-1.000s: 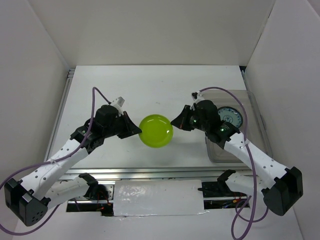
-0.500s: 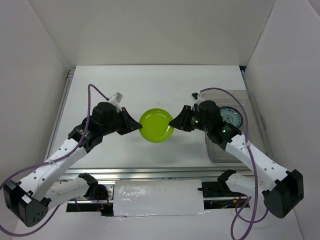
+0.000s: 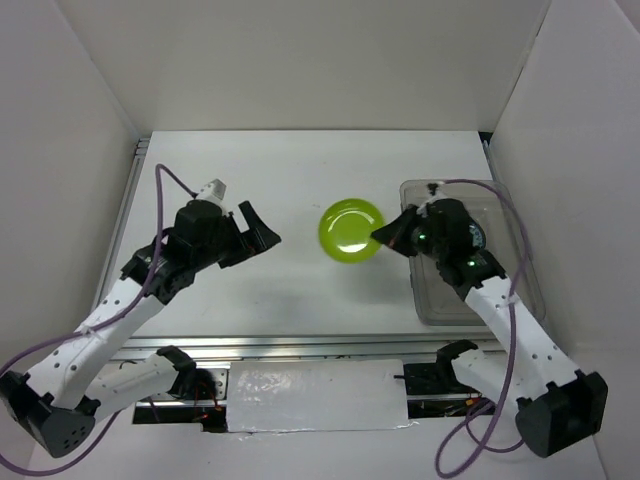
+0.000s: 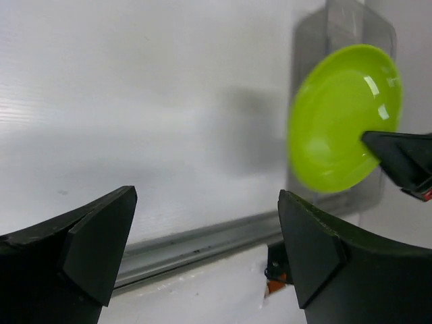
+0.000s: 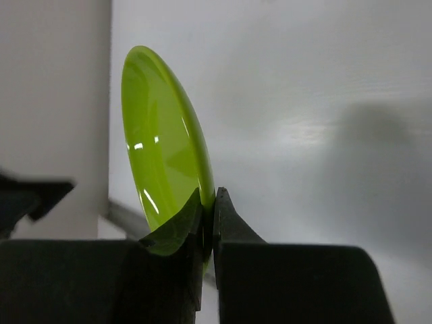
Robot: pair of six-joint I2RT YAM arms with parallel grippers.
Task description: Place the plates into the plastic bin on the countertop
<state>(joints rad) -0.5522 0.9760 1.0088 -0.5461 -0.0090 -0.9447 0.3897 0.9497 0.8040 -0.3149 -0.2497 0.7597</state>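
Note:
My right gripper (image 3: 378, 237) is shut on the right rim of a lime green plate (image 3: 351, 231) and holds it above the white countertop (image 3: 300, 170), just left of the clear plastic bin (image 3: 428, 308). In the right wrist view the plate (image 5: 165, 162) stands on edge, pinched between the fingertips of that gripper (image 5: 209, 196). My left gripper (image 3: 262, 225) is open and holds nothing, well left of the plate. From the left wrist the plate (image 4: 344, 115) shows past my left gripper (image 4: 207, 196), with the bin (image 4: 358, 20) behind it.
White walls close in the countertop at the back and on both sides. A metal rail (image 3: 300, 345) runs along the near edge, another (image 3: 125, 215) along the left edge. The bin sits against the right wall.
My left gripper has opened, let go of the green plate and drawn back to the left. My right gripper has shut on the plate and carried it right, towards the bin.

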